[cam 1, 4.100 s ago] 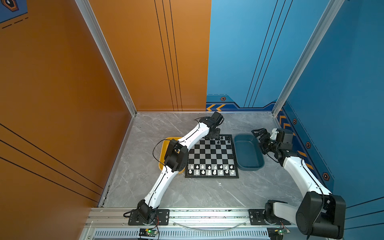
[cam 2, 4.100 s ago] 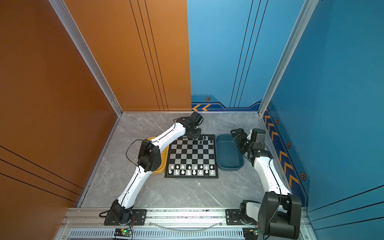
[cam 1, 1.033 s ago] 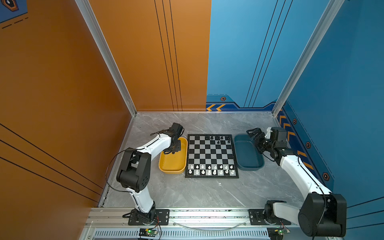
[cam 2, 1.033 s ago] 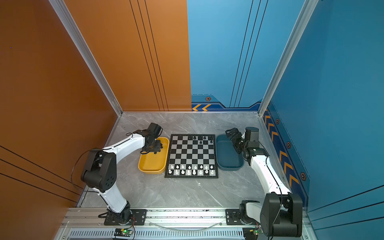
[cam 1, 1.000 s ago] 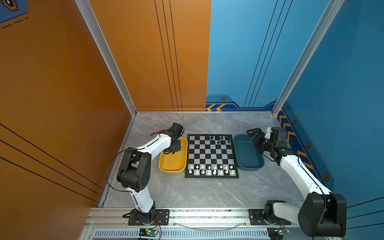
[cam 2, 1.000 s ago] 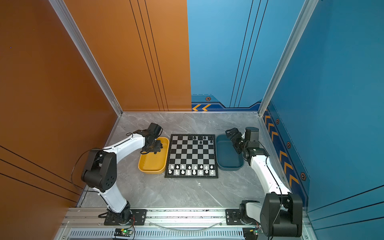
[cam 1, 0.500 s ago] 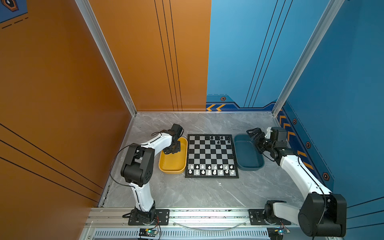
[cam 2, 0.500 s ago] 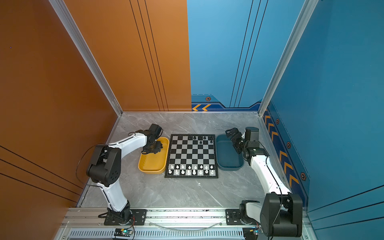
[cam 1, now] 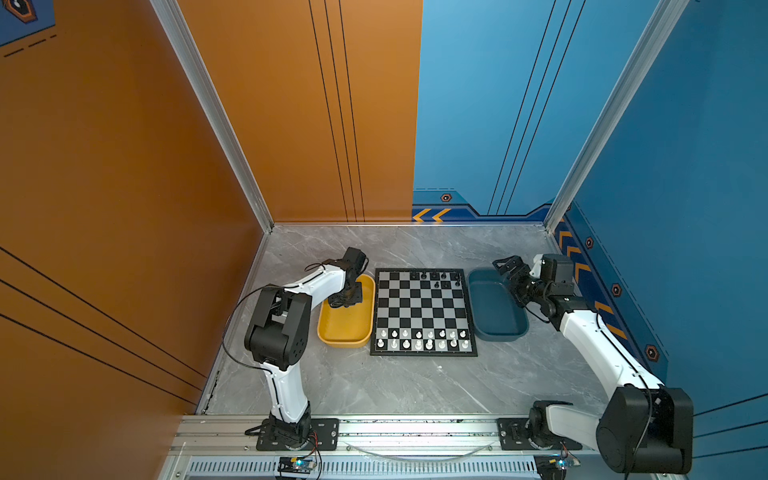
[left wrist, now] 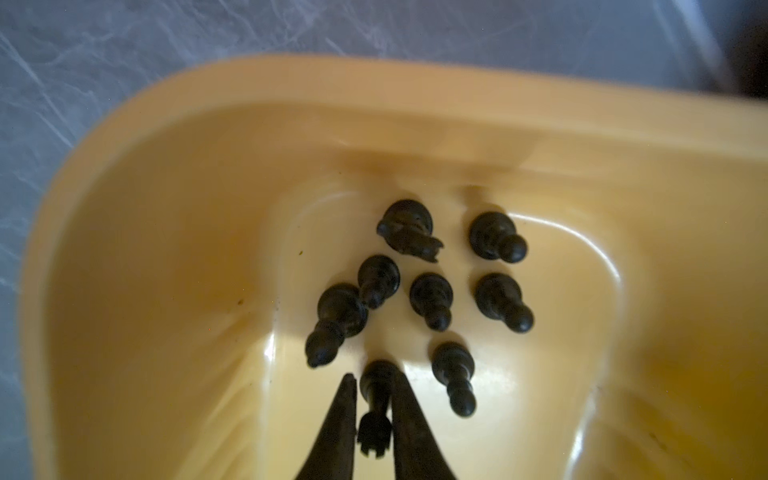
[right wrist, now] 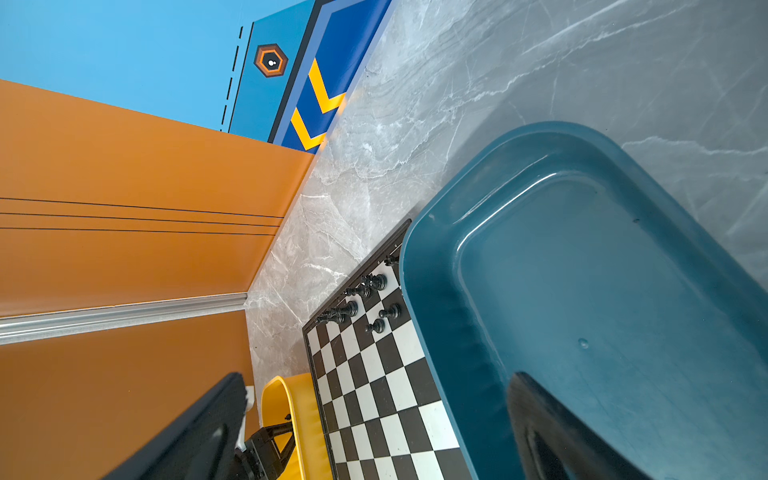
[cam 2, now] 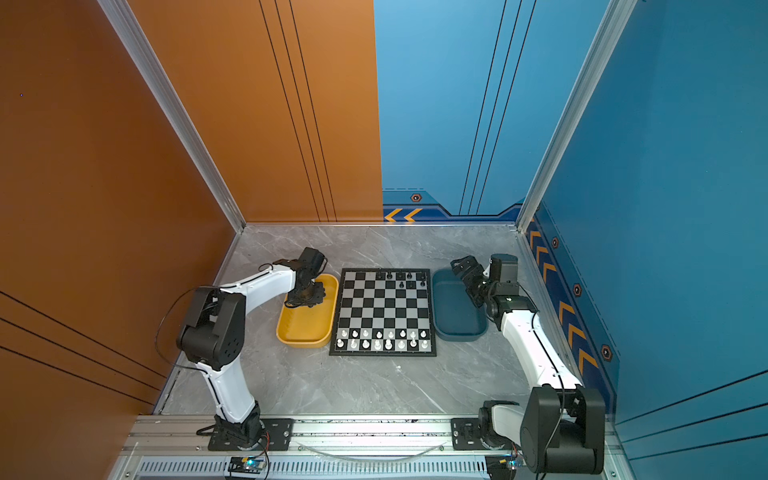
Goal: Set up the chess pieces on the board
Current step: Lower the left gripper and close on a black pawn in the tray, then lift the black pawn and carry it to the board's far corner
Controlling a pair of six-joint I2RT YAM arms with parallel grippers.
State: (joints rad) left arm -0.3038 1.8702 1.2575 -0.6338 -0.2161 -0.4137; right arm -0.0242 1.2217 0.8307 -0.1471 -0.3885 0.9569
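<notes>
Several black chess pieces (left wrist: 430, 299) stand loose in one end of the yellow tray (left wrist: 166, 208). My left gripper (left wrist: 374, 375) is down in that tray, shut on one crowned black piece (left wrist: 374, 434) that stands upright between its tips. In both top views this gripper (cam 1: 344, 300) (cam 2: 305, 298) hides the tray's pieces. The board (cam 1: 424, 311) (cam 2: 384, 311) carries several black pieces (cam 1: 434, 276) (cam 2: 399, 276) (right wrist: 361, 299) along its far rows. My right gripper (cam 1: 509, 270) (cam 2: 467, 270) (right wrist: 376, 376) hangs open and empty over the far end of the dark blue tray (right wrist: 582, 291).
White chessmen (cam 1: 422, 338) fill the board's two near rows. The yellow tray (cam 1: 345, 343) lies against the board's left edge and the blue tray (cam 1: 498, 316) against its right. Walls close in the grey marble table (cam 1: 395, 386) on three sides.
About four seconds ago my left gripper was over the board's far edge; it has since gone to the yellow tray. In the last second its elbow swung in. The right arm barely moved.
</notes>
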